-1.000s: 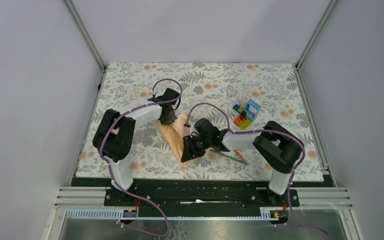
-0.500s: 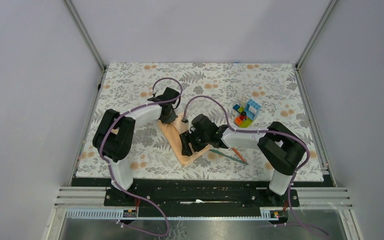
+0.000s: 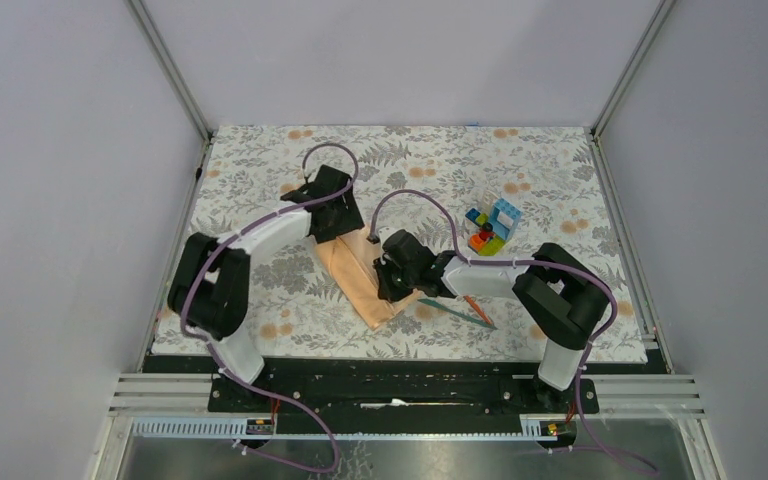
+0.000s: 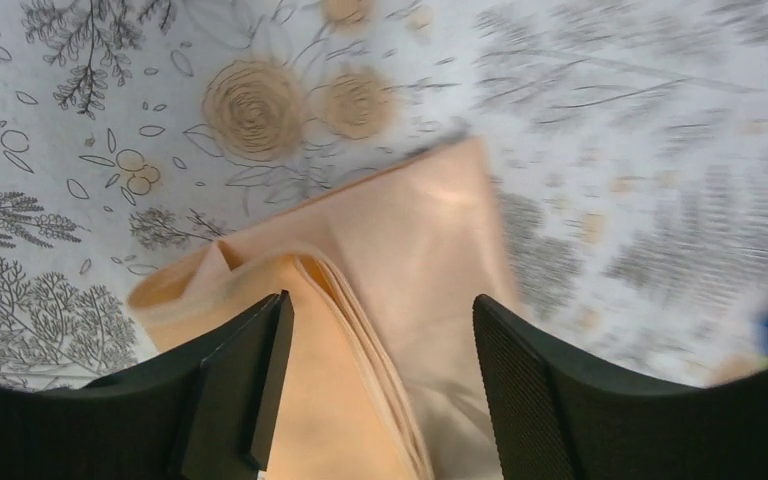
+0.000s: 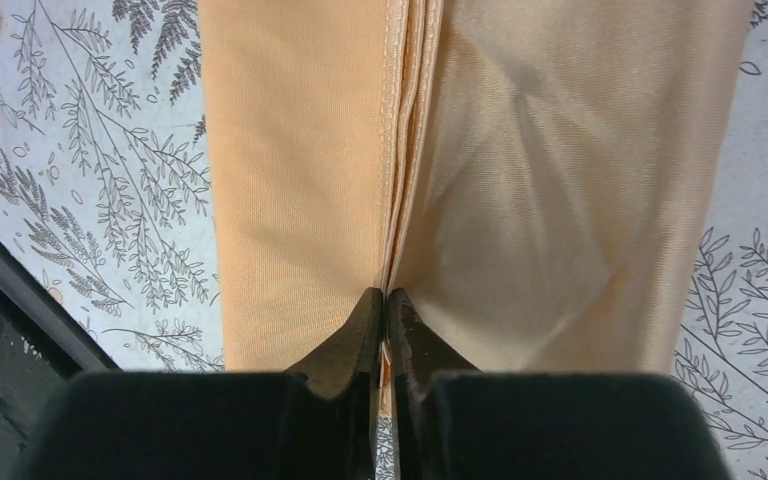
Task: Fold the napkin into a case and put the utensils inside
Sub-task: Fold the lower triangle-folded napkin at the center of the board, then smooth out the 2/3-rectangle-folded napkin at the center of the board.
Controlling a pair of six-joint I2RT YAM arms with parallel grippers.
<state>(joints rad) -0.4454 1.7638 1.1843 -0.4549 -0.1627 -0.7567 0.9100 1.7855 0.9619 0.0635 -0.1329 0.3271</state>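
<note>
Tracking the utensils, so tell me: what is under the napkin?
Only the floral mat shows around the napkin. Both utensils lie on the mat to its right, in the open. Anything between or beneath the folds is covered.

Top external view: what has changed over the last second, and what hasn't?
The left gripper lifted off the far end of the napkin, and its jaws are open now. The right gripper, jaws shut on the napkin's folded edge, shifted slightly away from the arm bases. The utensils and toy blocks stayed put.
</note>
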